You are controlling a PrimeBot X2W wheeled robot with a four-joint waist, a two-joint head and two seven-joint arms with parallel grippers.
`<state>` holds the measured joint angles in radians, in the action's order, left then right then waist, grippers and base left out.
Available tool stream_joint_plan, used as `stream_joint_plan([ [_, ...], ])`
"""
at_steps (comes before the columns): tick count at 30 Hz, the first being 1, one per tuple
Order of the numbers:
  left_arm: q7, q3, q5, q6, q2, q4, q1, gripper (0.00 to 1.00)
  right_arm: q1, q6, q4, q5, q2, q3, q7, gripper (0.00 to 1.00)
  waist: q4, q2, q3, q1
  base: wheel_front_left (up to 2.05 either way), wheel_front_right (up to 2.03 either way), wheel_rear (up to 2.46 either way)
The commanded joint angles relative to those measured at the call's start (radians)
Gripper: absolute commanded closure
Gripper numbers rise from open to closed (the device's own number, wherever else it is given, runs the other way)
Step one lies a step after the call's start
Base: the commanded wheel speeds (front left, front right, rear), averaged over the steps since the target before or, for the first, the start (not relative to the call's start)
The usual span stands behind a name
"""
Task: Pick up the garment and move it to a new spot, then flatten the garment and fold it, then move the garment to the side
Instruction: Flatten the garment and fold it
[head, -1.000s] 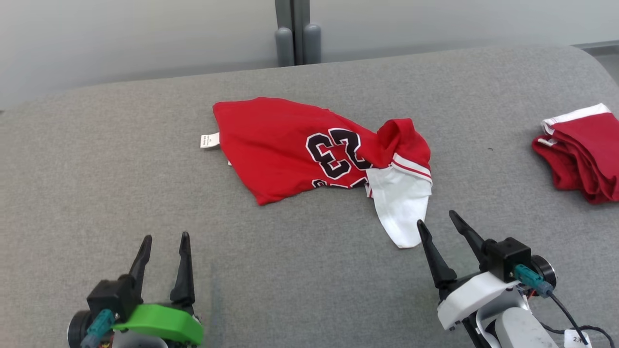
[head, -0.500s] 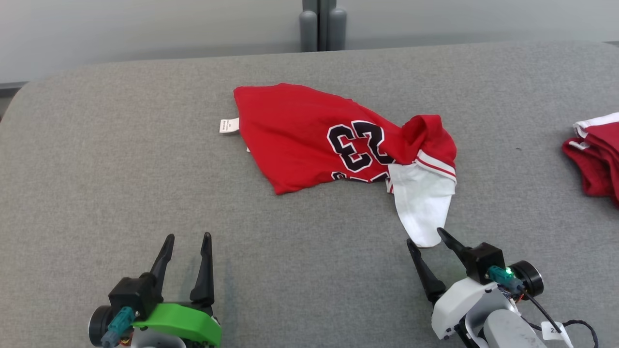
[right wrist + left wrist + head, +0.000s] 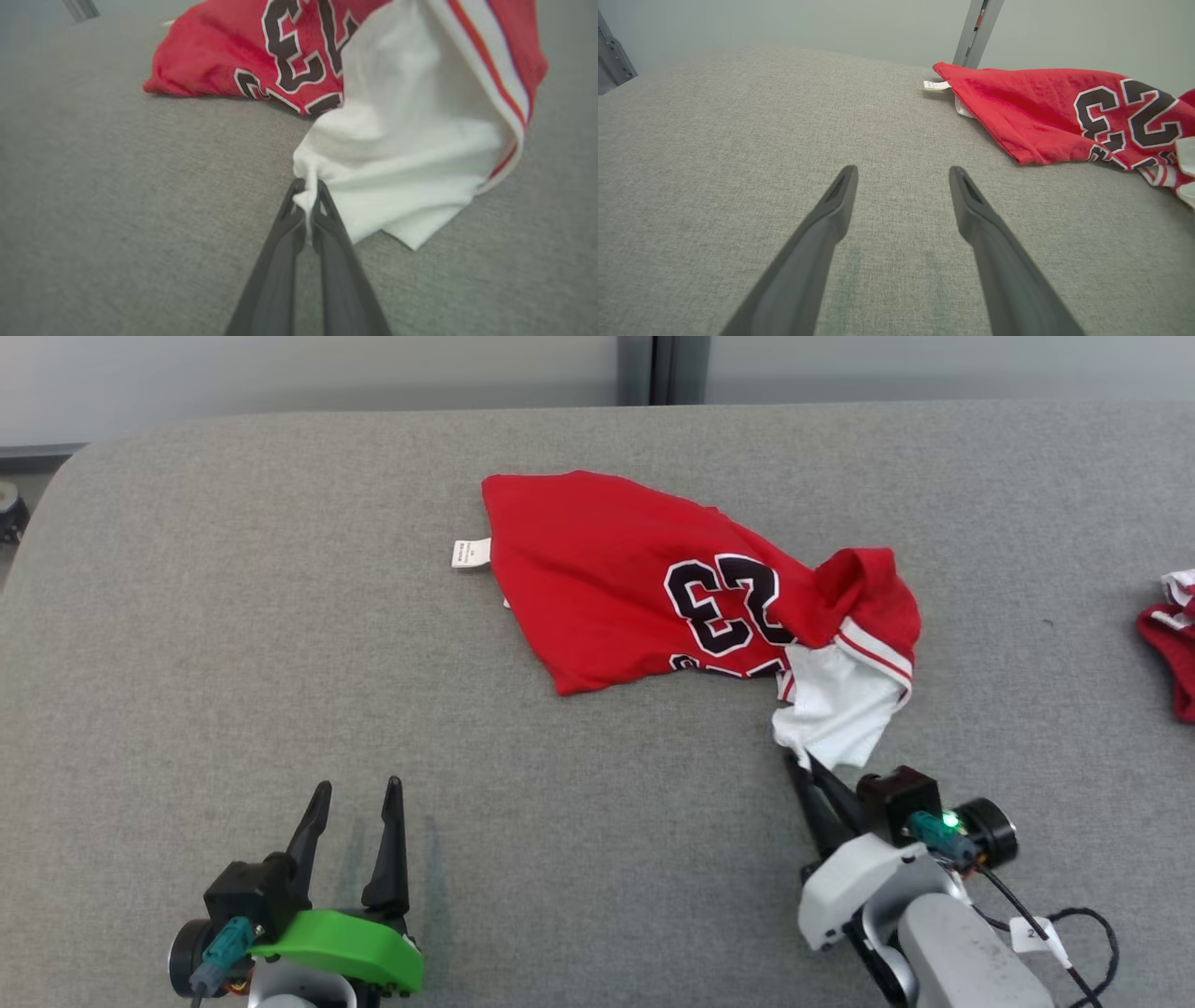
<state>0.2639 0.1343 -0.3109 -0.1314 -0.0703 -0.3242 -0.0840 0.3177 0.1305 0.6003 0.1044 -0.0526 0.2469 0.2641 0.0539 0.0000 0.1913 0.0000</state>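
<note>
Grey counter [image 3: 233, 663]: right tool [image 3: 803, 765] has just pinched shut on the garment [image 3: 607, 569], white corner at its tips, ready for lifting; left tool [image 3: 359, 785] gapes empty.

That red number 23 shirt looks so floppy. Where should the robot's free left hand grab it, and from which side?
Probably the near red corner of the shirt: it lies flat on the table and points toward the open left gripper. Come in low from the robot's left. The right gripper pinches the white part at the other end.
</note>
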Motion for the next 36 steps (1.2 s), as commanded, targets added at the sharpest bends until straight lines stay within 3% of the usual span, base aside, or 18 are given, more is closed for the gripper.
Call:
stream_joint_plan([
  [1, 0.001, -0.003, -0.001, 0.002, 0.0, -0.001, -0.01, 0.0, 0.017, 0.0, -0.052, 0.04, 0.001, 0.045, 0.0, 1.0, -0.001, 0.0, -0.01, 0.0, 0.0, 0.0, 0.0],
  [8, 0.0, 0.021, 0.004, 0.002, 0.008, -0.009, -0.007, 0.0, 0.195, 0.0, -0.296, 0.223, 0.0, 0.351, 0.001, 1.0, 0.019, 0.0, -0.053, 0.0, 0.0, 0.0, 0.0],
  [12, 0.001, 0.045, 0.009, 0.002, 0.009, -0.02, -0.003, 0.0, 0.419, 0.0, -0.401, 0.308, 0.001, 0.507, 0.001, 1.0, 0.055, 0.0, -0.077, 0.0, 0.0, 0.0, 0.0],
  [14, 0.001, 0.061, 0.01, 0.002, 0.011, -0.027, -0.003, 0.0, 0.538, 0.0, -0.429, 0.358, 0.0, 0.535, 0.001, 1.0, 0.079, 0.0, -0.083, 0.0, 0.0, 0.0, 0.0],
  [18, 0.001, 0.092, 0.005, 0.002, 0.013, -0.039, -0.009, 0.0, 0.754, -0.001, -0.446, 0.411, 0.0, 0.466, 0.001, 1.0, 0.133, 0.0, -0.09, 0.0, 0.0, 0.0, 0.0],
  [24, 0.001, 0.094, -0.01, 0.002, 0.017, -0.04, -0.01, 0.0, 0.901, -0.001, -0.265, 0.293, 0.0, 0.276, 0.001, 1.0, 0.17, 0.0, -0.076, 0.0, 0.0, 0.0, 0.0],
  [30, 0.001, 0.065, -0.005, 0.002, 0.018, -0.027, 0.001, 0.0, 0.832, -0.001, -0.047, 0.073, -0.015, 0.084, 0.0, 1.0, 0.15, 0.0, -0.043, 0.0, 0.0, 0.0, 0.0],
  [36, 0.001, 0.065, 0.004, 0.002, 0.015, -0.018, -0.024, 0.0, 0.627, -0.001, 0.059, -0.061, -0.113, -0.114, 0.0, 1.0, 0.118, 0.0, -0.014, 0.0, 0.0, 0.0, 0.0],
])
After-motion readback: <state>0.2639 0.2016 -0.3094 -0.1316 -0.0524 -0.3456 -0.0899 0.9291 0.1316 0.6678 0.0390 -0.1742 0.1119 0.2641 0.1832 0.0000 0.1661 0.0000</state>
